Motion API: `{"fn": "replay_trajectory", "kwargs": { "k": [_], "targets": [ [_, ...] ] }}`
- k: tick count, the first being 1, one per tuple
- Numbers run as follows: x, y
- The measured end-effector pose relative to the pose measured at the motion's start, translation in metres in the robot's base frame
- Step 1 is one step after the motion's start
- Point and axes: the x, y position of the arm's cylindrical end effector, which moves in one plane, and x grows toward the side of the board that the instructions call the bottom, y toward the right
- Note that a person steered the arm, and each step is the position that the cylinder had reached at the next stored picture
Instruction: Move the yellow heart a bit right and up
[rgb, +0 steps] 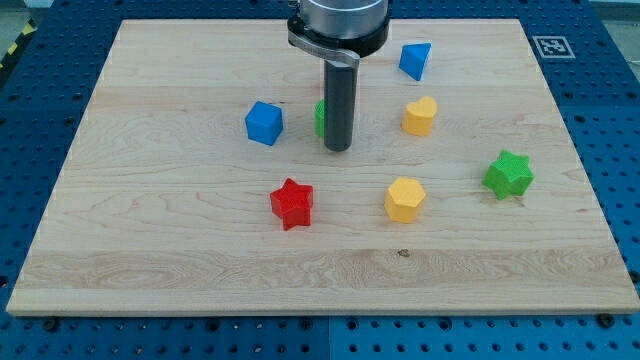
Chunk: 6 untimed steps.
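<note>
The yellow heart (420, 116) sits right of the board's centre, in the upper half. My rod comes down from the view's top; my tip (337, 148) rests on the board to the left of the heart, about 80 pixels away and slightly lower. A green block (319, 118) is mostly hidden behind the rod, so its shape cannot be made out. The tip touches neither the heart nor any block that shows.
A blue cube (264, 123) lies left of the rod. A blue triangular block (415, 60) is above the heart. A red star (292, 203), a yellow hexagon (405, 199) and a green star (509, 174) lie lower on the wooden board (150, 250).
</note>
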Motion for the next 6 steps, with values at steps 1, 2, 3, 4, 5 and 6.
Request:
{"fn": "replay_trajectory", "kwargs": {
  "k": [1, 2, 3, 4, 5, 6],
  "targets": [
    [0.0, 0.009],
    [-0.004, 0.045],
    [-0.019, 0.073],
    [-0.029, 0.088],
    [-0.031, 0.109],
    [-0.034, 0.129]
  ]
}}
